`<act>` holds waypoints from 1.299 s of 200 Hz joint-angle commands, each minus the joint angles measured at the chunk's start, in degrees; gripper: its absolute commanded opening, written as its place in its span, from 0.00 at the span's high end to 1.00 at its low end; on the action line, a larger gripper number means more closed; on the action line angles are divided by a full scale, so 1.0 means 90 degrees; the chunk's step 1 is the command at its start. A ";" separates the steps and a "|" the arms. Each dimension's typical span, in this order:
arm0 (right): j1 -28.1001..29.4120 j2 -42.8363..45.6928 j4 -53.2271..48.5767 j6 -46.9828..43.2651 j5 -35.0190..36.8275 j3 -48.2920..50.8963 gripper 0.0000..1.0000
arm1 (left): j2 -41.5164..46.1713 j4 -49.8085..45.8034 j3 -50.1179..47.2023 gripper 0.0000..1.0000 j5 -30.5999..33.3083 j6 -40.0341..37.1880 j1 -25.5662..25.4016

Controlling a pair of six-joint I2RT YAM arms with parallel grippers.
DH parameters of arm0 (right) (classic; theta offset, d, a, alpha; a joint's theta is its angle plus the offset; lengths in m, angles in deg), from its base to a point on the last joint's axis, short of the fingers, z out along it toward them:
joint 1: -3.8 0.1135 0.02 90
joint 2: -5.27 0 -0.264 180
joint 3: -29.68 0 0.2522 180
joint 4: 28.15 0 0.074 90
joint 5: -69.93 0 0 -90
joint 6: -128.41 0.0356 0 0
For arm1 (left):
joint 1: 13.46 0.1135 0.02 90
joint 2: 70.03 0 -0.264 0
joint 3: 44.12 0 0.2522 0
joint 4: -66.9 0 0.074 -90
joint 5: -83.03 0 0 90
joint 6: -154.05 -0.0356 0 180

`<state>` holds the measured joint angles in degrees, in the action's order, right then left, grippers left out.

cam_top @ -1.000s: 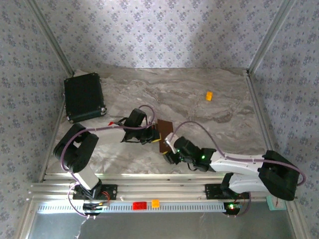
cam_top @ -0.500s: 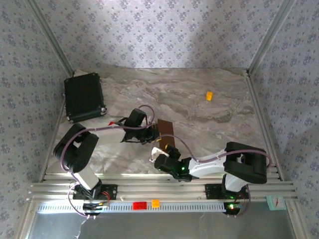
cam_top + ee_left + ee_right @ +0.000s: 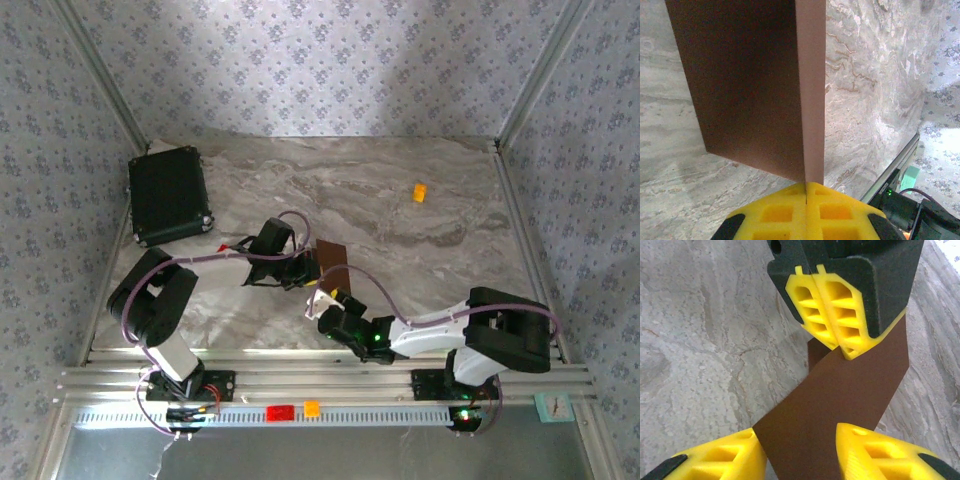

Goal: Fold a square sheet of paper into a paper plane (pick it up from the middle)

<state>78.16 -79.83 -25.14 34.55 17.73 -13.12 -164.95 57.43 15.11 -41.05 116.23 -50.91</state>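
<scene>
The right tool (image 3: pixel 800 442) has its jaws apart, one on each side of the near edge of the square sheet of paper (image 3: pixel 840 400). The gap is much wider than the thin paper, so it holds nothing yet.

This is what has changed. One second ago the right arm was stretched out from the right side, with its tool at the near right of the sheet. Then it folded back towards its base. Now the right tool (image 3: pixel 322 302) is almost where it was half a second ago, at the near end of the sheet and in line with it.

The left tool (image 3: pixel 806 186) has not changed. It is closed tight on the paper, and the right wrist view shows the left tool (image 3: pixel 840 351) pinching the far part of the sheet.

The sheet (image 3: pixel 334 256) has stayed almost in place, a little left of the middle of the desk (image 3: pixel 420 250). It seems to be lifted off the surface. From the left wrist the sheet (image 3: pixel 750 85) shows a wide dark face and a narrow paler one meeting on a straight line, which looks like a crease.

I judge that the right arm is taking a new, second hold for the next fold, and that this hold is not made yet. The black case (image 3: pixel 168 195) and the orange block (image 3: pixel 420 192) lie well apart from the work.
</scene>
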 commanded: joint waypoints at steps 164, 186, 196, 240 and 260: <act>-0.0374 0.0400 0.0577 0.0383 -0.0606 0.0337 0.85 | 0.0072 -0.0001 0.0131 0.96 -0.0130 0.0042 0.0025; -0.0392 0.0399 0.0597 0.0402 -0.0655 0.0345 0.88 | 0.0067 0.0001 0.0122 0.96 -0.0120 0.0043 0.0028; -0.0405 0.0405 0.0608 0.0412 -0.0682 0.0345 0.89 | 0.0077 -0.0008 0.0106 0.95 -0.0114 0.0042 0.0027; -0.0445 0.0466 0.0569 0.0462 -0.0949 0.0385 0.96 | 0.0164 -0.0167 0.0109 0.90 0.0090 0.0012 0.0026; -0.0496 0.0518 0.0477 0.0600 -0.1259 0.0385 0.96 | 0.0264 -0.0345 0.0112 0.78 0.0305 -0.0012 0.0040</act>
<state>74.34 -76.73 -20.44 37.70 9.84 -10.11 -164.95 57.02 15.11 -40.37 116.19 -50.91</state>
